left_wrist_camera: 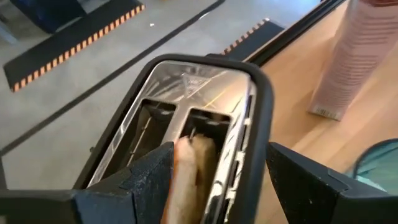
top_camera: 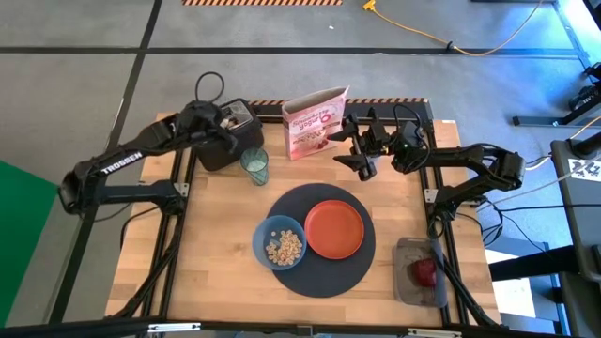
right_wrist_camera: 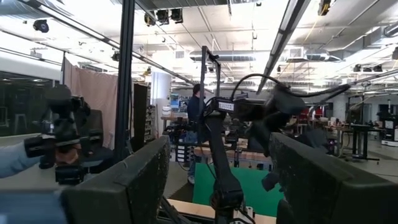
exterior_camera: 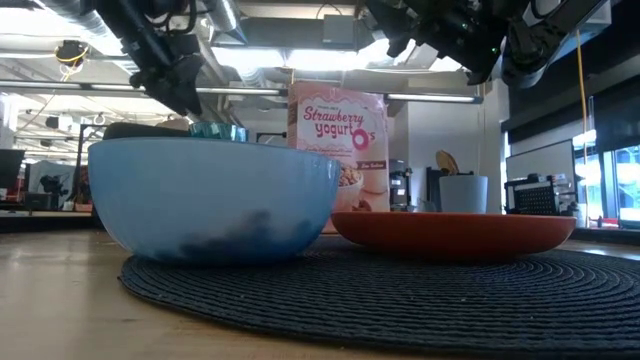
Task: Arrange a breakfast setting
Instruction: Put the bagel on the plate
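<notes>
Wooden worktop (top_camera: pixel 216 235) seen from above: a large round dark-grey mat (top_camera: pixel 319 278) lies near the middle, carrying a blue bowl (top_camera: pixel 279 242) of cereal on its left and an orange plate (top_camera: pixel 333 228) touching it on the right. A pale-green glass (top_camera: pixel 254 165) stands beyond the mat, beside a dark toaster (top_camera: pixel 233 137) at the far left corner. The left gripper (top_camera: pixel 225 122) sits over the toaster. A pink cereal box (top_camera: pixel 315 122) stands at the far edge, with the right gripper (top_camera: pixel 362 155) raised just beside it. A small red apple (top_camera: pixel 425 272) rests in a grey tray (top_camera: pixel 406 282) at the right edge.

From worktop height, bowl and plate sit side by side on the mat, the box behind them.

The left wrist view shows that gripper's fingers (left_wrist_camera: pixel 149 180) apart, straddling a toast slice (left_wrist_camera: pixel 189 174) standing in a toaster slot.

The right wrist view shows its fingers (right_wrist_camera: pixel 134 180) apart, holding nothing, facing the room, where a person (right_wrist_camera: pixel 197 102) stands far off.
</notes>
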